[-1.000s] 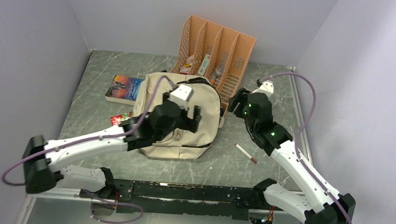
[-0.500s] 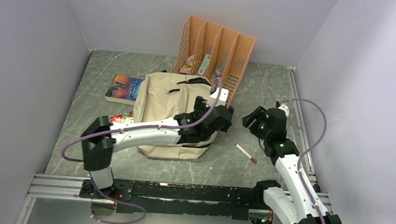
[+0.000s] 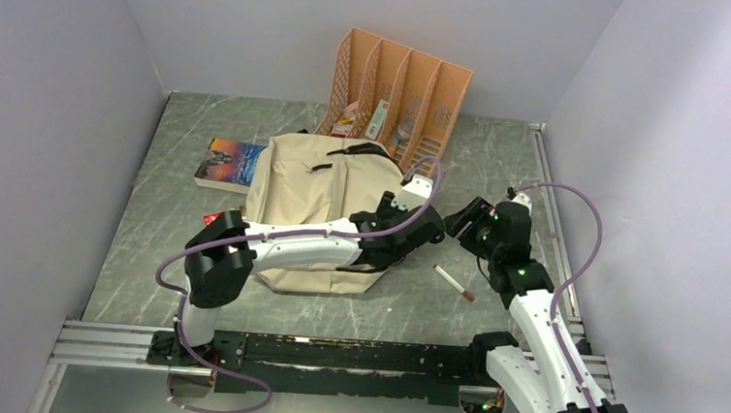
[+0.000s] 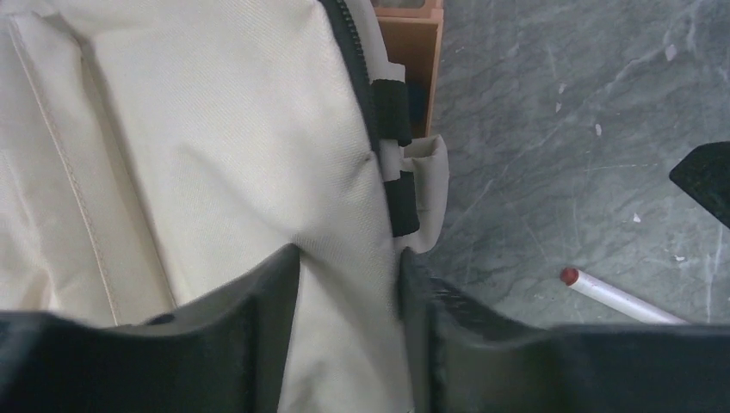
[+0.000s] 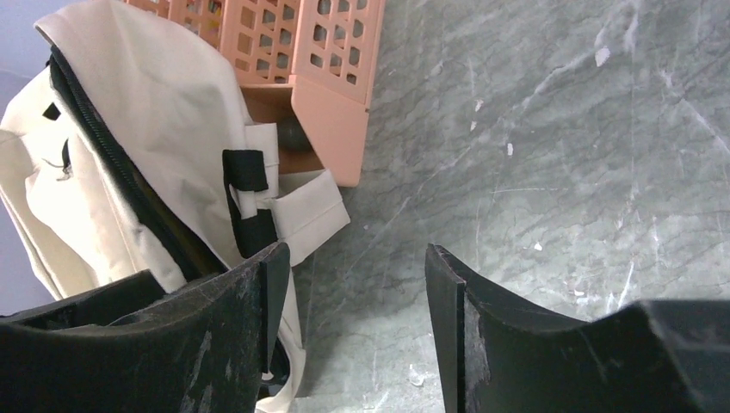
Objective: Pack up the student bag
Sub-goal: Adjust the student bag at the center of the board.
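Observation:
The student bag (image 3: 324, 189) is a cream fabric backpack with a dark zipper, lying flat mid-table. My left gripper (image 3: 418, 232) reaches across it to its right edge. In the left wrist view the left gripper (image 4: 349, 262) is closing on a fold of the bag's fabric (image 4: 215, 129), with both fingers still apart around the cloth. My right gripper (image 3: 463, 218) hovers just right of the bag, close to the left one. In the right wrist view the right gripper (image 5: 357, 262) stands open over bare table, the bag's side strap (image 5: 245, 185) to its left.
An orange file organizer (image 3: 399, 92) with small items stands behind the bag. A white pen with a red cap (image 3: 454, 282) lies on the table right of the bag. A book (image 3: 232, 162) and a red packet (image 3: 213, 219) lie to the bag's left.
My left arm swung right from above the bag's middle to its right edge, and its jaws narrowed onto the fabric. The right arm drew back slightly and down, and is still moving slowly.

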